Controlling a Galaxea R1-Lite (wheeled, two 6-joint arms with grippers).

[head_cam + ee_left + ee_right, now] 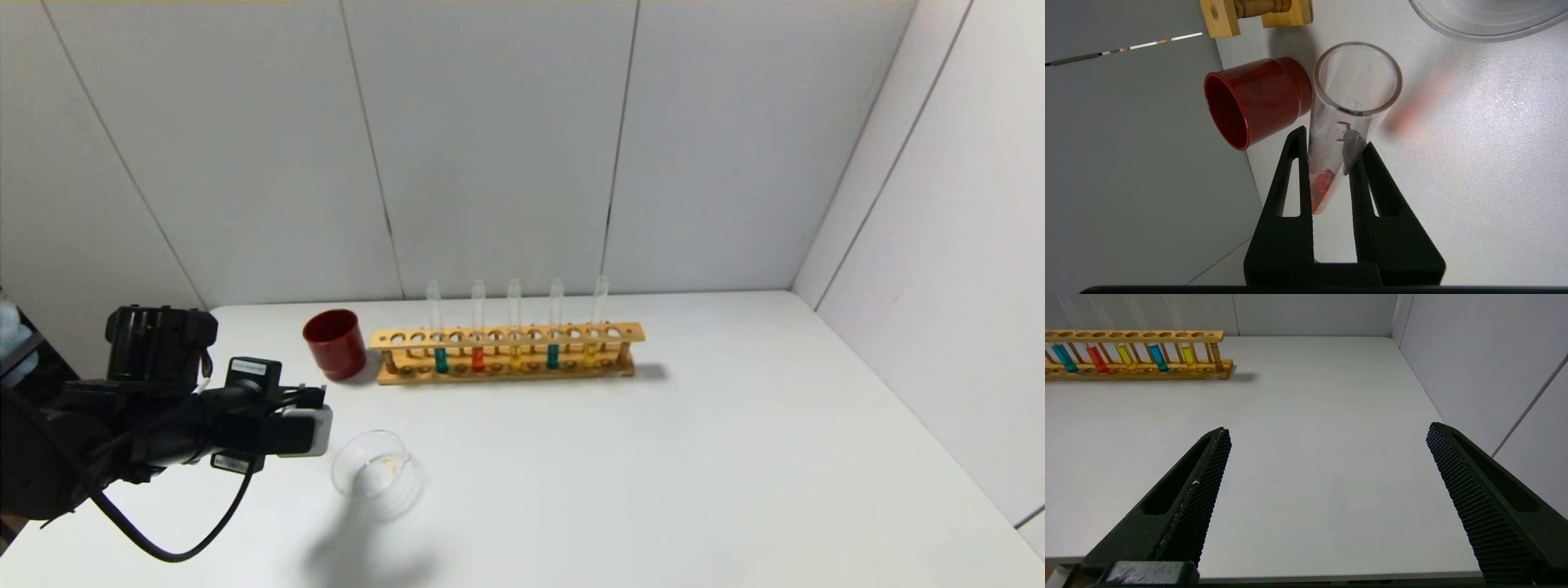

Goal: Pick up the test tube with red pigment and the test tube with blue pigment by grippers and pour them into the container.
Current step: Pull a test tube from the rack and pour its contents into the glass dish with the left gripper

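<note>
My left gripper (1333, 139) is shut on the test tube with red pigment (1347, 118). The tube is clear, with its open mouth pointing away from the wrist and a little red liquid at its round tip. The clear glass container (341, 472) sits just beyond my left arm (245, 425), and its rim shows in the left wrist view (1486, 24). Two tubes with blue pigment (441, 359) (553, 355) and another red one (478, 358) stand in the wooden rack (506, 335). My right gripper (1329, 430) is open and empty above bare table.
A dark red cup (335, 343) stands at the rack's left end, close to the held tube (1257, 102). Two yellow tubes (514, 357) also stand in the rack. White walls close the back and right of the table.
</note>
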